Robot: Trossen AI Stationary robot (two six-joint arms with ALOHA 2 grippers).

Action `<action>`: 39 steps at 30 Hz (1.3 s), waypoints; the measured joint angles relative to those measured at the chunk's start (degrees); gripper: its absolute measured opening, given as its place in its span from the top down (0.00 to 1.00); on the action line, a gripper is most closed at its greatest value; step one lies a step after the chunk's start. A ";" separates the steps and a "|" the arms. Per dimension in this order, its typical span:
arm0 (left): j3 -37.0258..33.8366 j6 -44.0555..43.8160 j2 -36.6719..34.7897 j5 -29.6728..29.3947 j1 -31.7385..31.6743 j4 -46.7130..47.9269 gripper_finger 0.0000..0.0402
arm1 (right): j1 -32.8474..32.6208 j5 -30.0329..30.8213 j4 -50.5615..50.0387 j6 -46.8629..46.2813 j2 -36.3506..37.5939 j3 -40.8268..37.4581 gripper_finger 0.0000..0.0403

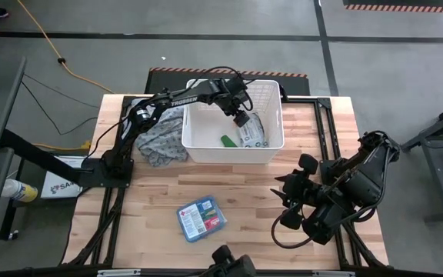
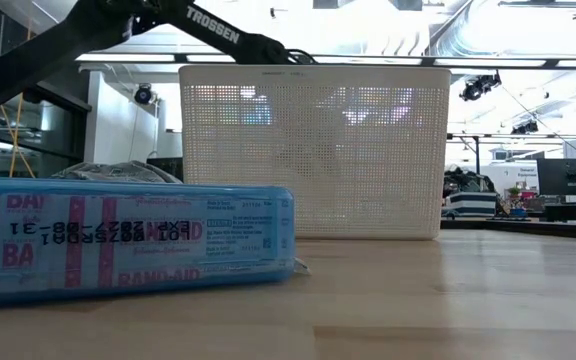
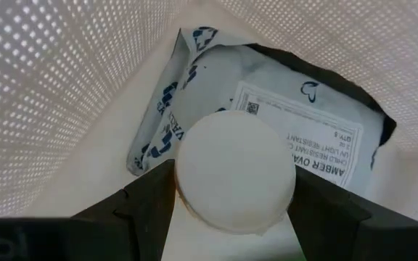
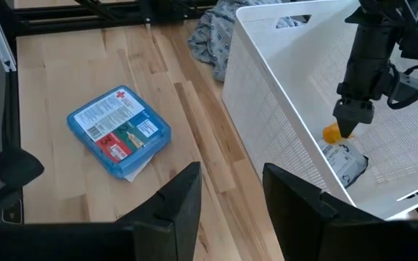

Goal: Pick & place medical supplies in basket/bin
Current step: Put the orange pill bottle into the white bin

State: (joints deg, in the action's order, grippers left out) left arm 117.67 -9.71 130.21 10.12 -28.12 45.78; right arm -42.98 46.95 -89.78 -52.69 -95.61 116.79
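Note:
The white basket [image 1: 233, 82] stands at the table's far middle. My left gripper [image 1: 241, 119] reaches down into it, shut on a small orange item with a round white cap [image 3: 234, 170]. Below it, a grey-white packet [image 3: 296, 123] lies on the basket floor, with a green item [image 1: 228, 140] beside it. The blue first-aid box [image 1: 201, 218] lies flat on the table near the front edge. My right gripper [image 4: 231, 196] hovers open at the table's right, nothing between its fingers. My left gripper pinches the white cap by its two opposite sides [image 3: 181, 181] between its two fingers [image 3: 151, 199]. The fingers come from above, slanting down into the basket. The orange body [image 4: 331, 133] shows at the fingertips just over the packet; whether it touches the packet I cannot tell.
A grey-blue patterned cloth heap [image 1: 164, 135] lies against the basket's left wall. The basket's perforated walls [image 3: 49, 87] stand close around my left gripper. Bare wooden table top [image 1: 244, 192] stretches between the basket and the blue box.

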 joint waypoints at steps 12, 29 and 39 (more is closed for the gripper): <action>0.00 -1.07 -0.02 -6.49 0.07 -1.56 0.31 | 0.00 -0.02 0.02 0.00 0.00 0.00 0.65; 0.00 -1.01 -0.07 -6.08 0.02 -4.36 0.31 | -0.02 -0.01 0.50 0.00 0.00 0.00 0.65; 0.00 -1.03 -0.07 -4.71 0.02 -4.35 0.31 | -0.01 -0.01 0.50 0.00 0.00 0.00 0.65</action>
State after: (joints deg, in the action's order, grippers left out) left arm 117.67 -10.74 130.15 5.41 -28.10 41.43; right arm -42.99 46.94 -89.27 -52.69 -95.61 116.79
